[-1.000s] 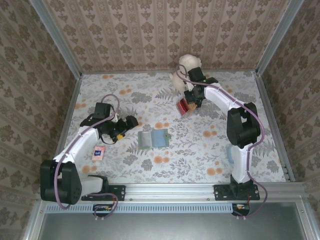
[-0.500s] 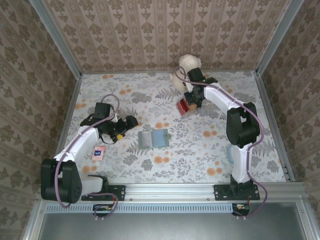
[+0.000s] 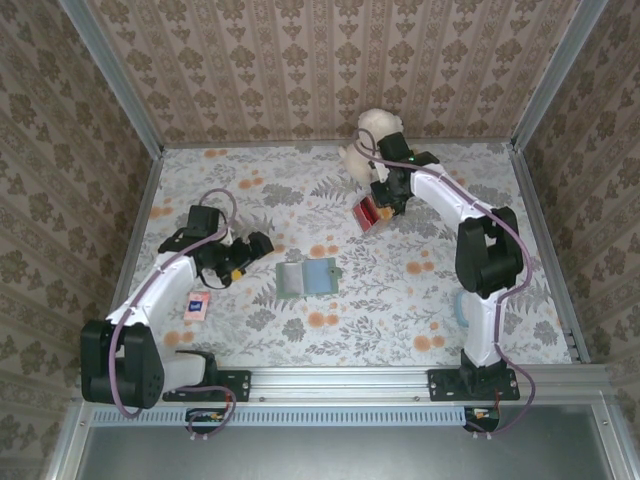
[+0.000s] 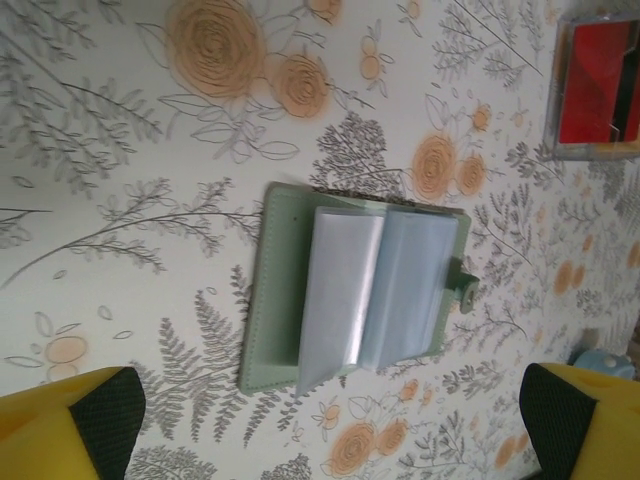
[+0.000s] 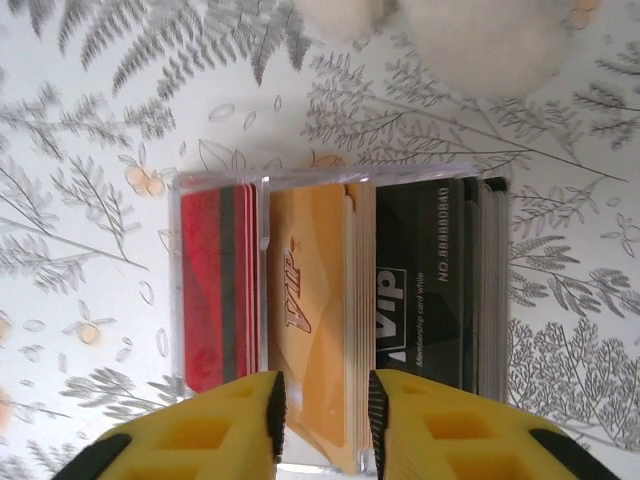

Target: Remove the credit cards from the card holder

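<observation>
Open card holder (image 3: 306, 276) lies in the middle of the counter (image 3: 400, 310), bare surface all round; top approach clear. The left gripper (image 3: 258, 248) sits just beside its left end, jaws wide. Back area is tight: card box (image 3: 368, 213) under the right gripper (image 3: 381, 203) (jaws partly apart), plush toy (image 3: 372, 140) just behind. A small card (image 3: 197, 305) lies near the left arm, well apart from the holder.

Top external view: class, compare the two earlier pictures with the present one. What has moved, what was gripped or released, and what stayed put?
The right arm has drifted slightly rightward at its elbow. Its right gripper stays over the striped card block, jaws a little apart. Those jaws have opened from nearly shut. The left gripper, open, the card holder and the small pink-and-white card have not moved.
</observation>
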Controlling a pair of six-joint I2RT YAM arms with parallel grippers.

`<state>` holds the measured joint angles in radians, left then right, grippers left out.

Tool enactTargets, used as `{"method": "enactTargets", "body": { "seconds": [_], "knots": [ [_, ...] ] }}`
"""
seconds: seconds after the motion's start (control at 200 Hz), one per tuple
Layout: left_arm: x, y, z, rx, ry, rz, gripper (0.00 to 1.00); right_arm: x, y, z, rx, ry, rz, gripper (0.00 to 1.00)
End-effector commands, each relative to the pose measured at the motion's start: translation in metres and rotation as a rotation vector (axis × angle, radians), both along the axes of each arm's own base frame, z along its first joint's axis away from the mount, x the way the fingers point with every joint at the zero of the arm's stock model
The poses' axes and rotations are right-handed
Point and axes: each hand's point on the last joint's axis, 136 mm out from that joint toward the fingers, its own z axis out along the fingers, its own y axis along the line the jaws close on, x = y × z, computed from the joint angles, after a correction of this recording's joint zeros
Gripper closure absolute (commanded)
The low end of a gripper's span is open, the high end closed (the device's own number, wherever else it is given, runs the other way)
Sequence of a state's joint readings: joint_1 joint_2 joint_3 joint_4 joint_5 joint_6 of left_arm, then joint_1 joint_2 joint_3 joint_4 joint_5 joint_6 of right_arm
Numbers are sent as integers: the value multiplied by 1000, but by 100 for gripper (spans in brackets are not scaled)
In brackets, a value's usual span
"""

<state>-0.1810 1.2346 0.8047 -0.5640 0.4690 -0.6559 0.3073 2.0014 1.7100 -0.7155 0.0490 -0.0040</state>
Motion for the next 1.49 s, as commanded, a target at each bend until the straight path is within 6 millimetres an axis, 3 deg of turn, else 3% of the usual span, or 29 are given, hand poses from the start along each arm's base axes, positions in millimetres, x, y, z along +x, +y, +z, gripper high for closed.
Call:
{"method": "enactTargets", "body": {
  "seconds": [0.0,0.19,0.265,0.325,0.35,0.47,0.59,0.68,0.91,1.055,1.08,1.31,1.375,1.49],
  "knots": [
    [8,18,24,85,-81,26,0,-6,-11,67,63,-142,-92,54],
    [28,46,62,236,-248,73,0,-30,-42,132,127,-393,-219,29],
    [40,64,76,348,-351,99,0,-43,-67,151,104,-507,-296,20],
    [49,81,83,443,-430,143,0,-58,-94,163,74,-604,-394,3],
    [53,88,85,482,-455,159,0,-63,-105,166,63,-634,-432,0],
    [63,116,79,644,-504,223,0,-83,-151,145,39,-630,-605,0],
    [70,130,65,742,-574,252,0,-98,-191,97,9,-533,-790,0],
    [70,142,53,821,-604,269,0,-103,-209,61,-5,-511,-869,0],
    [61,160,11,976,-558,228,0,-105,-225,11,-127,-538,-866,0],
    [68,152,-6,953,-608,175,0,-96,-213,3,-75,-607,-779,0],
    [70,149,-8,942,-625,164,0,-93,-209,-8,-67,-598,-746,0],
    [85,133,1,825,-808,123,0,-81,-172,-5,8,-697,-500,0],
    [87,132,4,793,-850,122,0,-80,-169,-1,22,-749,-476,0],
    [93,131,9,764,-911,117,0,-80,-163,-13,40,-762,-437,0]
  ]
}}
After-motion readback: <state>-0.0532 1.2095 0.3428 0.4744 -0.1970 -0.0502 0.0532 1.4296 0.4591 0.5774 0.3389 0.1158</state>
